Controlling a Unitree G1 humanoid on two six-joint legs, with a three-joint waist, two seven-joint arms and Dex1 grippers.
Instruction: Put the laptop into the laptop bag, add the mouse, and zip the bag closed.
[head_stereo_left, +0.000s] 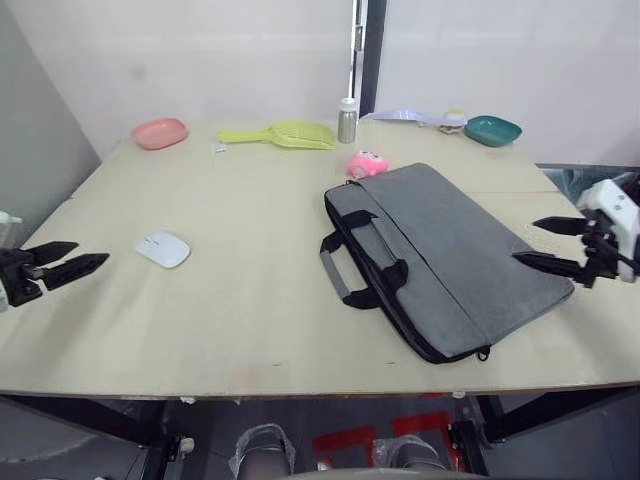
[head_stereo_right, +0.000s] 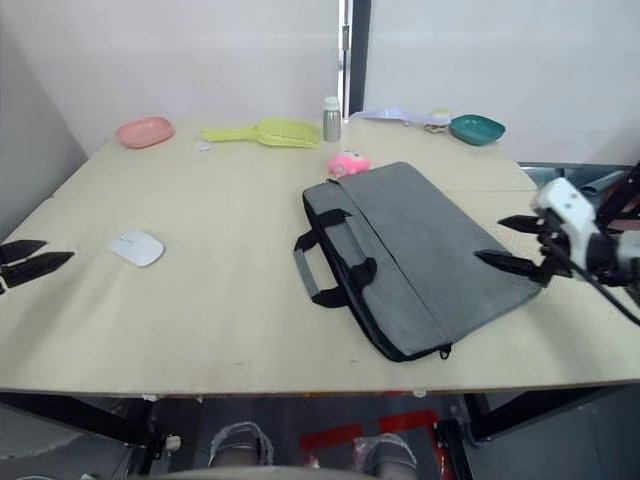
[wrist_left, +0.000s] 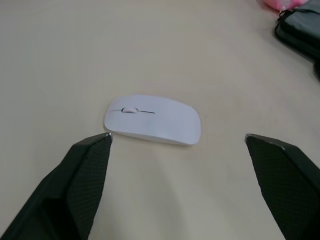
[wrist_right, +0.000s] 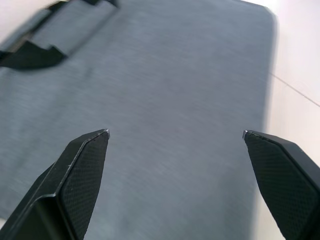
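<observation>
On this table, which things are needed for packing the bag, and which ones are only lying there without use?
Needed for the job:
laptop bag
mouse

Only lying there:
pink plush toy
pink dish
yellow-green scoop
metal bottle
teal bowl
pale purple scoop

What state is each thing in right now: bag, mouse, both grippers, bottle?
laptop bag: lying flat on the table, handles toward the middle; zipper state cannot be told.
mouse: on the table, outside the bag, untouched.
left gripper: open, empty, pointed at the mouse.
right gripper: open, empty, over the bag's right edge.
bottle: upright, capped.
</observation>
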